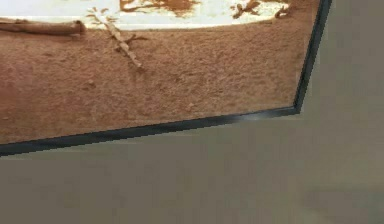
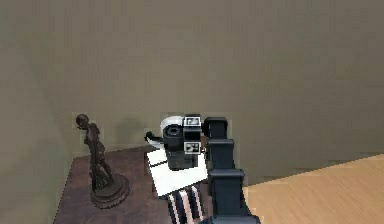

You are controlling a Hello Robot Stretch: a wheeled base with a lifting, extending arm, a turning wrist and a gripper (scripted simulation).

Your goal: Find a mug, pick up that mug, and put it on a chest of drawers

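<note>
Facing a large dark-framed picture [image 1: 150,80] of brown ground with pale twigs, on a grey-beige wall [image 1: 250,170]. Arm side view: dark brown wooden top [image 2: 80,190] against an olive wall [image 2: 250,60]. Dark square-bar arm [image 2: 225,175] runs along the top's right edge. Bronze figure statue on a round base [image 2: 100,165] stands near its left edge. White flat sheet [image 2: 170,178] lies near the right edge, by the gripper [image 2: 172,140]. Small pale rounded object [image 2: 172,125], possibly the mug, sits at the gripper's far end, toward the back edge. Finger spread and any hold: can't tell.

Arm [image 2: 222,165] reaches out, hand [image 2: 171,141] at its tip.
</note>
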